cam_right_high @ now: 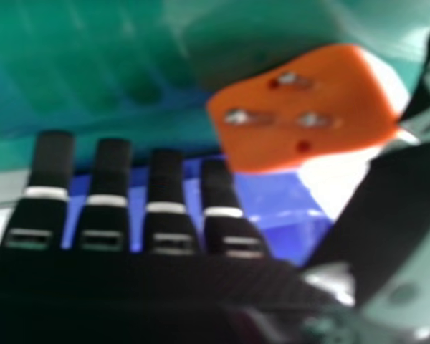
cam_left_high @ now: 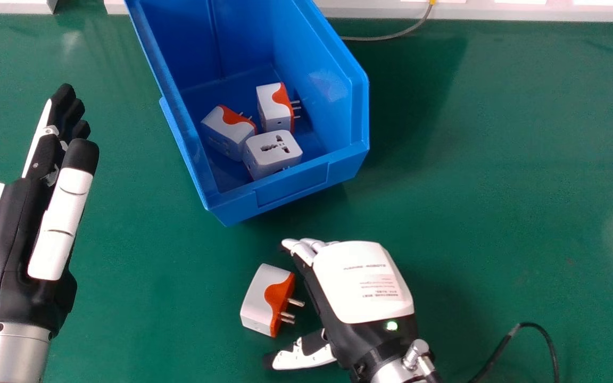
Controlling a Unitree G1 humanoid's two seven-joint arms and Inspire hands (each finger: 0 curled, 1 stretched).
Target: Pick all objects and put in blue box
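Boxed: three adapters [cam_left_high: 273, 151], lying in blue box [cam_left_high: 314, 183] beyond right hand [cam_left_high: 362, 282]. Unboxed: fourth adapter [cam_left_high: 259, 300], lying just left of hand. Hand gaping, gripping nothing.

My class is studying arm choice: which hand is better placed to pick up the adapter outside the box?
Right, I'd judge. The right hand is open just beside the adapter, whose prongs point towards it. The left hand is also open but clearly farther off.

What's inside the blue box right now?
Three white plug adapters lie on the floor of the blue box; two show orange faces with metal pins. The third's underside and the floor beneath all three are covered.
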